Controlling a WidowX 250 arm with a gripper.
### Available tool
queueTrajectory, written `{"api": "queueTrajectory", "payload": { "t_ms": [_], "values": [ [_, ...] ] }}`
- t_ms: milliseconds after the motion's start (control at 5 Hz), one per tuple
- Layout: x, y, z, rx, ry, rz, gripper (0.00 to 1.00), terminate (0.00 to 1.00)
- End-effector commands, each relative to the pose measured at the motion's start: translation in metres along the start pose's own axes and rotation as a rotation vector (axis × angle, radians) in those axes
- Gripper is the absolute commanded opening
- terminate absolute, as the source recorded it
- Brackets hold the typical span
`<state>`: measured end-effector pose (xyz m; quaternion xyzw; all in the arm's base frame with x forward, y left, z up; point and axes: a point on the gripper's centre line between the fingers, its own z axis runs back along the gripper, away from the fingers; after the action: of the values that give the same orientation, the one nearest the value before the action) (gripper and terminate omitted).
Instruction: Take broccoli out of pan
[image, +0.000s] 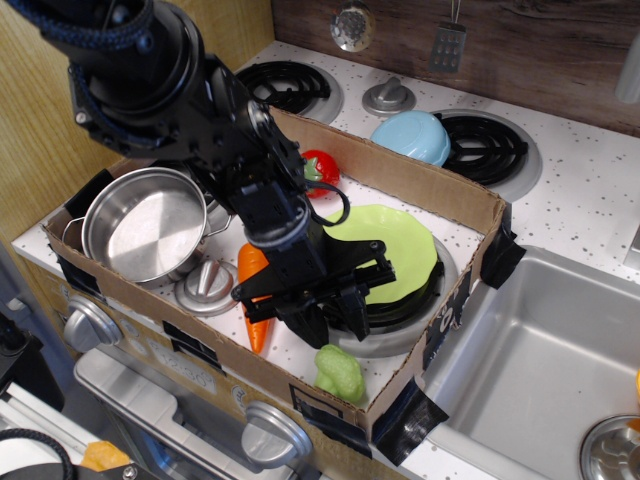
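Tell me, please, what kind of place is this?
Probably a toy play kitchen: a speckled stovetop with coil burners, a steel sink, and plastic food such as the broccoli and carrot.

Toy kitchen: stove burners (490, 148), sink (535, 345)

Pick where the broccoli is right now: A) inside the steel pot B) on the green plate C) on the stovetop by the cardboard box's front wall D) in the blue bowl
C: the broccoli lies on the speckled stovetop just inside the box's front wall, below the hand; the pot is empty.
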<state>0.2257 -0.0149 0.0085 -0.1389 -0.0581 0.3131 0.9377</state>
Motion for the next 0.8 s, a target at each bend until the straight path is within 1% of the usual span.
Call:
{"api": "queueTrajectory", "payload": {
  "t_ms": [0,200,400,600],
  "values": [
    [0.008,-0.007,0.024,0.058,-0.06,-0.046,1.0,0.0],
    [0.023,-0.01,0.058,0.151,-0.097,-0.083,1.0,0.0],
    [0.035,-0.015,0.095,0.231,-0.132,-0.101,1.0,0.0],
    [0.038,-0.02,0.12,0.215,-0.154,-0.097,1.0,0.0]
  ]
}}
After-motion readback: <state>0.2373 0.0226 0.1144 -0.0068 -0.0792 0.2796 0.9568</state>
